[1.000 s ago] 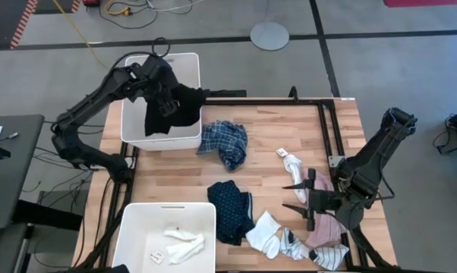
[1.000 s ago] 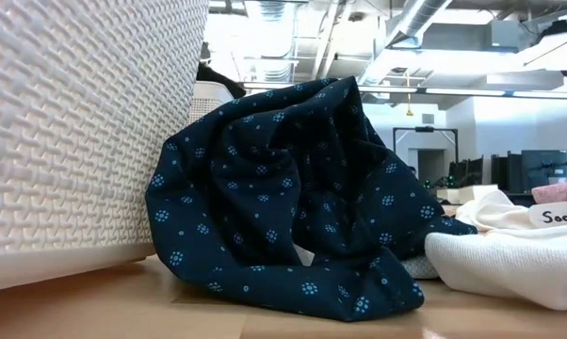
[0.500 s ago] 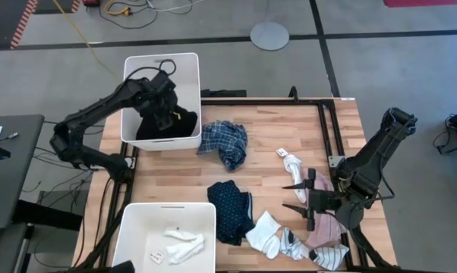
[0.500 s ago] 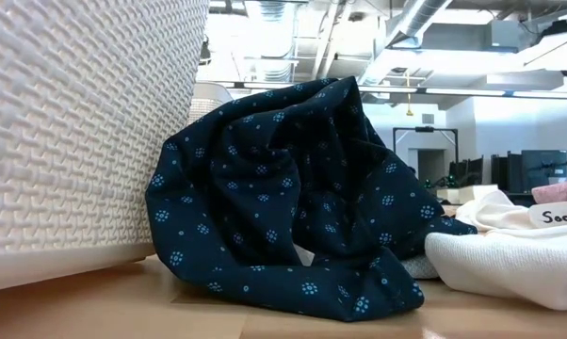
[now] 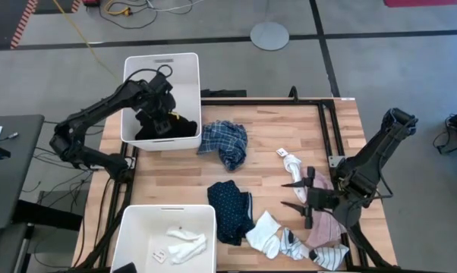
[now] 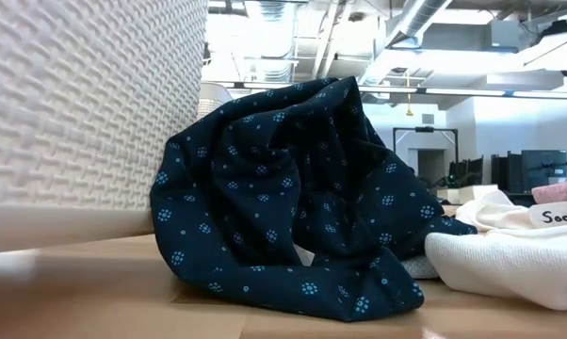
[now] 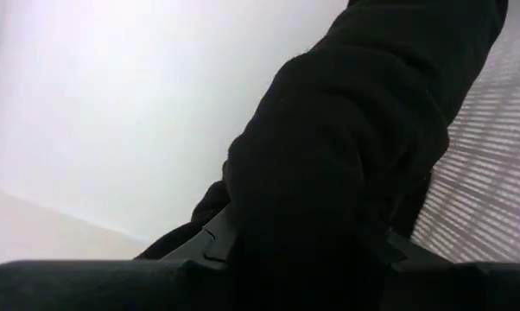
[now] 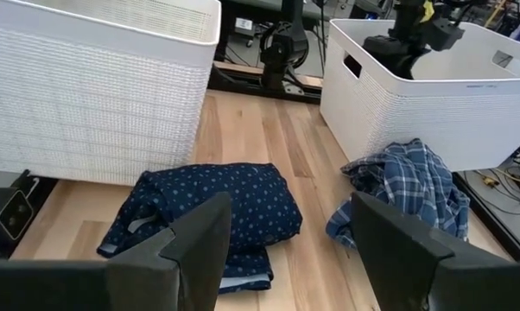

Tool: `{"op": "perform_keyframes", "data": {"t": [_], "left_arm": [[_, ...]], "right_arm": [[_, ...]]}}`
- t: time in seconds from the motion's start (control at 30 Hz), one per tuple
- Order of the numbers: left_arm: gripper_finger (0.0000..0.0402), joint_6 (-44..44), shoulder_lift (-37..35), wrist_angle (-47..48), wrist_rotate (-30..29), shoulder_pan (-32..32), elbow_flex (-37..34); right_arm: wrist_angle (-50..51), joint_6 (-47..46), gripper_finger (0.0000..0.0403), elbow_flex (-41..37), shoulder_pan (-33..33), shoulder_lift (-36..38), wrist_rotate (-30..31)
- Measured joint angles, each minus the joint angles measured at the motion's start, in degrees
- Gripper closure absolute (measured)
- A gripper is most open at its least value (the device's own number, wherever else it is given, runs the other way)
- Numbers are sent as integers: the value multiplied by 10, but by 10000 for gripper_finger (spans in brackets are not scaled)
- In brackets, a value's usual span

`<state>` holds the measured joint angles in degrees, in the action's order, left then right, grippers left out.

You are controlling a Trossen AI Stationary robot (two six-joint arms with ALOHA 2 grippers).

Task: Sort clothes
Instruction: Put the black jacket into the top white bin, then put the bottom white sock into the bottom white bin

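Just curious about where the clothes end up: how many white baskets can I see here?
2. One white basket is at the table's far left corner; the left tool is lowered into it with a black piece. The other white basket is at the near left corner, holding white socks.

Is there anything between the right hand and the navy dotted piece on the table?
Nothing visible. The right hand stands open and points across bare wood at the navy dotted piece. The plaid shirt lies off to one side, and the near bin sits beyond the piece, not in front of it.
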<state>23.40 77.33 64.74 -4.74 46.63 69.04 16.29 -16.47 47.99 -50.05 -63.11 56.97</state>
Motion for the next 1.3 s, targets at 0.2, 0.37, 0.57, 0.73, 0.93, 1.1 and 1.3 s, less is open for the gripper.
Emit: {"op": "perform_keyframes", "data": {"t": [0.2,0.37,0.57,0.73,0.93,1.1,1.3], "left_arm": [[289,7,22,32,24,-2,6],[259,10,60,68,28,-9,32],[215,8,82,103,4,-21,65],[200,5,80,125,-6,-21,113],[196,-2,62,148,0,-25,187],[195,-7,36,163,5,-36,244],[195,-32,-9,163,33,-64,291]], "right_arm": [[0,0,148,0,4,0,0],[-1,-3,148,0,4,0,0],[-1,-11,148,0,4,0,0],[-1,-11,148,0,4,0,0],[0,-11,148,0,7,0,0],[-1,-11,148,0,7,0,0],[-1,-11,148,0,7,0,0]]}}
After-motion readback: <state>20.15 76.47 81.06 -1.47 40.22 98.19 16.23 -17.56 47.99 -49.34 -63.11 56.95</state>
